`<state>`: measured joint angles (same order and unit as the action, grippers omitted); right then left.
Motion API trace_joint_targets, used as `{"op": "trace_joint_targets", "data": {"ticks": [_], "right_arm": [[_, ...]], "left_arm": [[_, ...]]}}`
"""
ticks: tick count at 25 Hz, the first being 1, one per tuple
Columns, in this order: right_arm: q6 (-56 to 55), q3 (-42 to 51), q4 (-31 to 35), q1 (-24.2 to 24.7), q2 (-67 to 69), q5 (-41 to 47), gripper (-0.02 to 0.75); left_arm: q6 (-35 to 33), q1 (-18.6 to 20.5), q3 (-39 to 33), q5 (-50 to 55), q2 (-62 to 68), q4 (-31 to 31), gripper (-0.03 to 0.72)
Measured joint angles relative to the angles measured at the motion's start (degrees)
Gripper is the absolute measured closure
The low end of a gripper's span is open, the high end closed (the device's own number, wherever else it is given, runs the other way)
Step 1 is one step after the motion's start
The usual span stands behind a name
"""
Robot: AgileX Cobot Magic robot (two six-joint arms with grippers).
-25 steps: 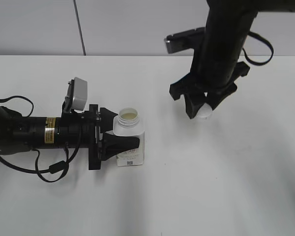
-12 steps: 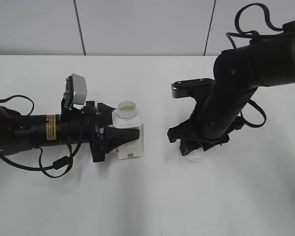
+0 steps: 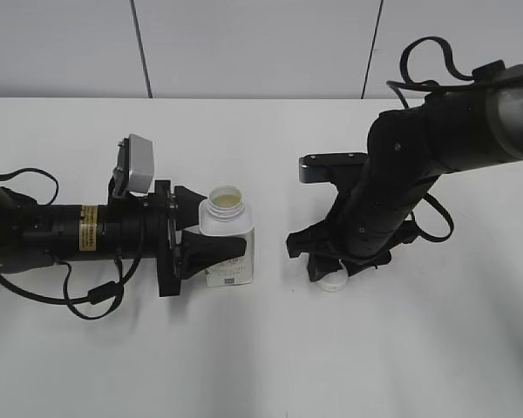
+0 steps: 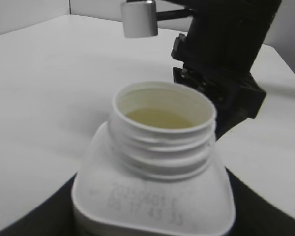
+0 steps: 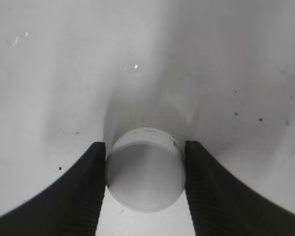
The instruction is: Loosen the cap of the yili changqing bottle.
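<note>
White plastic everywhere, matte white surface point(image 3: 261, 357) under all of it.

Exterior view: yili changqing bottle point(image 3: 227, 252) standing upright left of centre, neck open, pale liquid visible inside. Left gripper point(image 3: 211, 248) lying low along the surface from the left, black fingers point(image 3: 216, 247) clamped on bottle body from its sides, likely to stop it turning or tipping. Right gripper point(image 3: 333, 277) pointing down at the surface right of the bottle, well apart from it. Cap point(image 3: 332, 281) peeking out white below those fingers, at or on the surface. So cap already fully off the neck, beyond merely loosened; judged as being set down.

Left wrist view: squarish bottle point(image 4: 155, 187), sloped shoulders, round threaded neck with raised ridges, smooth glossy plastic, faint dark date code printed on shoulder. Yellowish-cream liquid filling near the neck, so upright hold sensible against spilling. Dark finger edges at lower corners flanking the body, closed on it. Right arm's black housing beyond, far side.

Right wrist view: cap point(image 5: 145, 169) round, smooth flat face towards camera, thin rim line, small dark mark at edge. Ribbed black fingers point(image 5: 88, 189) touching cap on both left and right sides, narrowly spread to cap width, gripping it. Surface below speckled with tiny dark specks, soft shadow around cap. Contact with surface probable, not certain.
</note>
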<state>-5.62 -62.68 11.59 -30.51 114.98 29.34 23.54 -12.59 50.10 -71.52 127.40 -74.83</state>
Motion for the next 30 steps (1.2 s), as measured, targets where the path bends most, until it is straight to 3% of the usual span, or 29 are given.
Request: {"op": "trace_joint_targets", "data": {"ticks": [4,8,10,15,17,30], "right_arm": [[0.0,0.0,1.0,0.0,0.0,0.0,0.32],[0.0,0.0,2.3,0.0,0.0,0.1,0.155],[0.0,-0.1,2.5,0.0,0.0,0.4,0.128],[0.0,-0.2,3.4,0.0,-0.7,0.9,0.132],[0.0,-0.2,3.5,0.0,-1.7,1.0,0.141],[0.0,-0.3,3.3,0.0,-5.7,2.7,0.143]], "left_arm": [[0.0,0.0,0.0,0.0,0.0,-0.3,0.274],[0.0,0.0,0.0,-0.1,0.0,-0.9,0.274],[0.0,0.0,0.0,-0.2,0.0,-1.6,0.265],[0.5,1.5,0.0,1.5,0.2,-5.5,0.134],[0.7,2.9,0.0,1.8,0.2,-6.8,0.113],[0.9,16.8,-0.1,2.2,-1.6,-11.3,0.101]]}}
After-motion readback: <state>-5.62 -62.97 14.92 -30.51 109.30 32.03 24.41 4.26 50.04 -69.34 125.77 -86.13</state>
